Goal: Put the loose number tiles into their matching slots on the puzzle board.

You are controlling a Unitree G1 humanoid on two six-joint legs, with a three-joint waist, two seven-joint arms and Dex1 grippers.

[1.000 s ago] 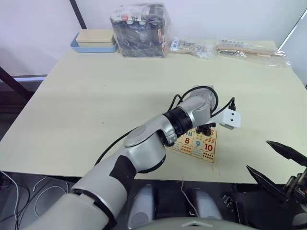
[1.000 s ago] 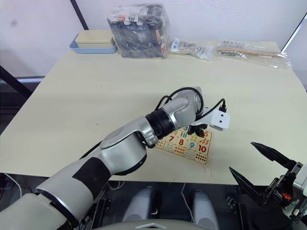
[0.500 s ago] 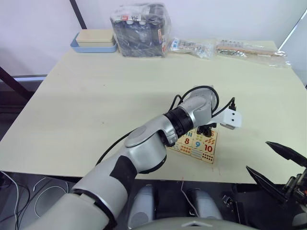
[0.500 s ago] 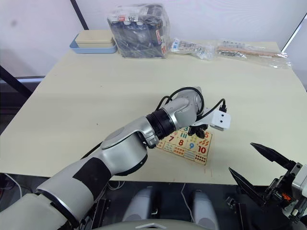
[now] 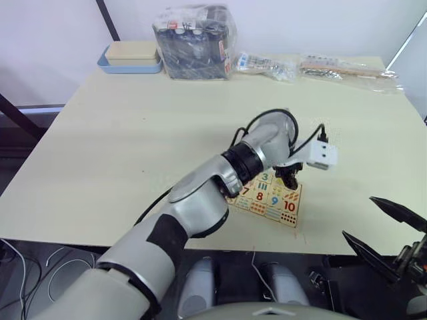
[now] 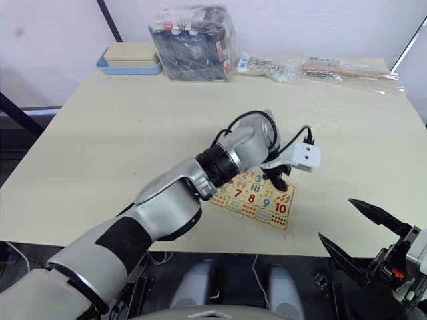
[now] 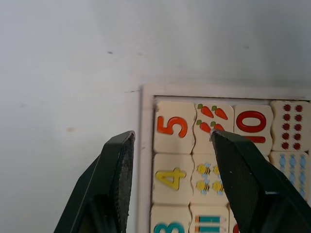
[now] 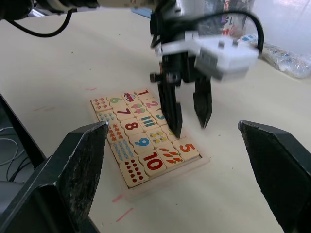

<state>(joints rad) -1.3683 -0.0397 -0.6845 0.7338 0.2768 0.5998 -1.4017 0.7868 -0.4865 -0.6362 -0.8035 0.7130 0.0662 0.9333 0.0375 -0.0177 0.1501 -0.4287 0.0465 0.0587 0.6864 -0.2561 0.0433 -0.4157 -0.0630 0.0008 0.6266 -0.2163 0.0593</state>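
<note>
Left end effector [image 8: 187, 109] hovers open above puzzle board [image 8: 146, 145].

A blue-rimmed tray [image 5: 130, 65] is seen at the desk's [image 5: 133, 147] eleven o'clock corner; a plastic-wrapped bundle [image 5: 195, 41] is just beside it, and clear packets [image 5: 267, 65] lie toward one o'clock.
</note>
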